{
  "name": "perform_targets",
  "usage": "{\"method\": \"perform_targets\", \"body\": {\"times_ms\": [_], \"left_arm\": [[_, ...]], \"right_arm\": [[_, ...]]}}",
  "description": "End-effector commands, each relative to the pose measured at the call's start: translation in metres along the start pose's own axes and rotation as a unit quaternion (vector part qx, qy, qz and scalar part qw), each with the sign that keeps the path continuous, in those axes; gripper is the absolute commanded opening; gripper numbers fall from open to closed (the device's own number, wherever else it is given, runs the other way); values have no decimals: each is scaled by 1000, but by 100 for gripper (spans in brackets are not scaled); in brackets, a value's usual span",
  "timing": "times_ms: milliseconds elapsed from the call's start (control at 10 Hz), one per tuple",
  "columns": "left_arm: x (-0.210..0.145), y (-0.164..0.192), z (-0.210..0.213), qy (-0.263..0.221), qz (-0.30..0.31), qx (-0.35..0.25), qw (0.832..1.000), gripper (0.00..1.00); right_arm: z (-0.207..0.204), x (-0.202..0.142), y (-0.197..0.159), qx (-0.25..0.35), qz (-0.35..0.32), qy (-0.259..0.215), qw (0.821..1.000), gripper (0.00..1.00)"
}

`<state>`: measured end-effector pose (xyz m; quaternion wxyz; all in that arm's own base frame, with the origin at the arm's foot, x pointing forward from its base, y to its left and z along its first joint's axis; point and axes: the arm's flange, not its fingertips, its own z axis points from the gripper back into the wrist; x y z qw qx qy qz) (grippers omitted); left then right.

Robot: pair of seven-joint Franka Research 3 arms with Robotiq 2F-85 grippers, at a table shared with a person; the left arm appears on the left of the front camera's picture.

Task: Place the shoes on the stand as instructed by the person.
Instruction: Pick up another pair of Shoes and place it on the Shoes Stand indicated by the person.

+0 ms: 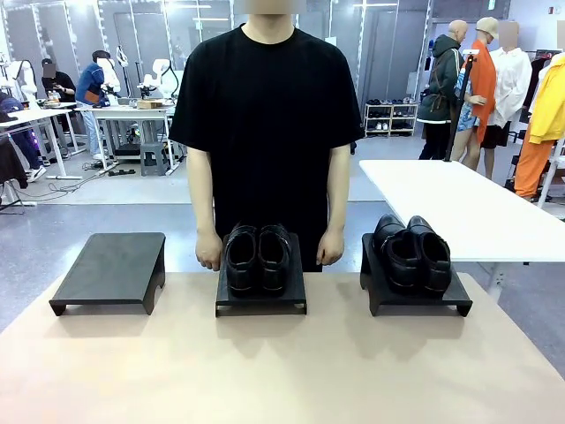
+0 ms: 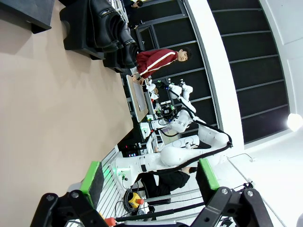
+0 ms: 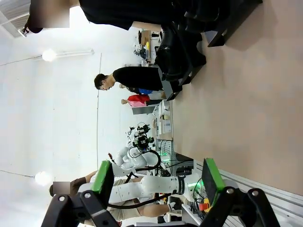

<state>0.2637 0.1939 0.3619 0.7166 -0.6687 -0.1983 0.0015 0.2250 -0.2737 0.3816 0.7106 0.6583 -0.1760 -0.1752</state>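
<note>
We see left gripper (image 2: 150,182) wide open, empty, right gripper (image 3: 158,183) likewise, shoes (image 1: 257,257) on stand (image 1: 261,299) between person's hands (image 1: 209,251)

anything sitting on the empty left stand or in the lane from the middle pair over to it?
Nothing visible. The left stand has a bare top, and the tabletop between it and the middle pair of shoes is bare. The person's hands rest at the table's far edge beside the middle stand, close to that pair.
</note>
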Motion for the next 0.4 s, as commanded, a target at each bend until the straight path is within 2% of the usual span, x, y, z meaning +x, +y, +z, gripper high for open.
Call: {"method": "perform_targets", "body": {"times_ms": [0,300], "left_arm": [[-3,-2,0,2,-8,-7,1000,100],[-3,-2,0,2,-8,-7,1000,100]], "right_arm": [[2,-4,0,0,0,6,1000,95],[2,-4,0,0,0,6,1000,95]]}}
